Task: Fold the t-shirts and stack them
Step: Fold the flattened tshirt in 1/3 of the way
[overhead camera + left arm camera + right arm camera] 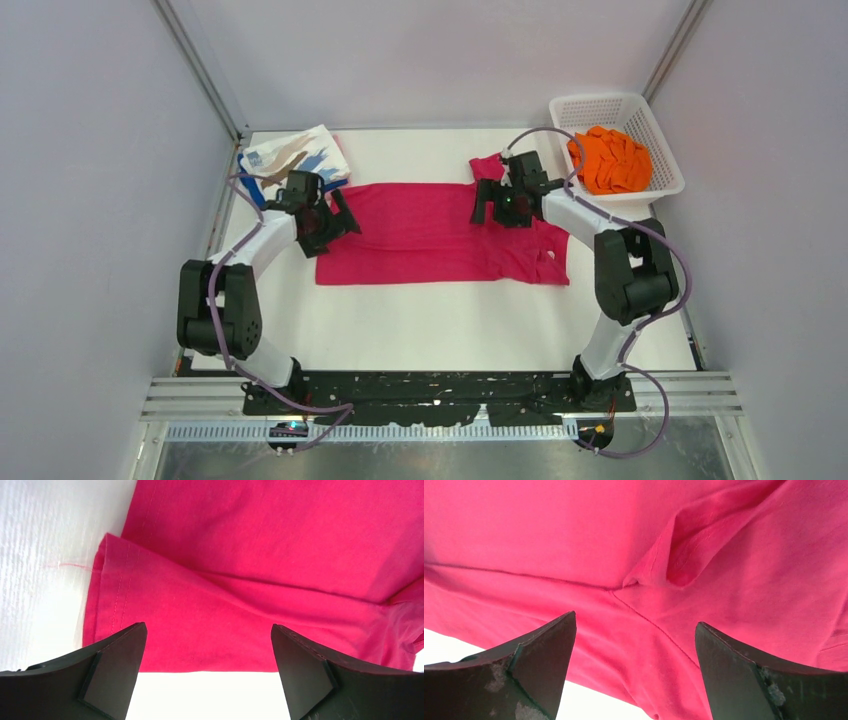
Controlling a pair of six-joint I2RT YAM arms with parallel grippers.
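The plain bright magenta cloth t-shirt (430, 235) lies doubled over on the white counter (450, 320). My left pincer (208, 626) and right pincer (635, 618) hang released over its ends. It looks light and limp; I'd pinch both layers at the hemmed corner and sleeve seam.

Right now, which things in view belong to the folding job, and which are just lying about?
Job in hand:
magenta t-shirt, spread on the table
orange t-shirt, in the basket
white streaked t-shirt, folded

Just lying about:
white lattice basket
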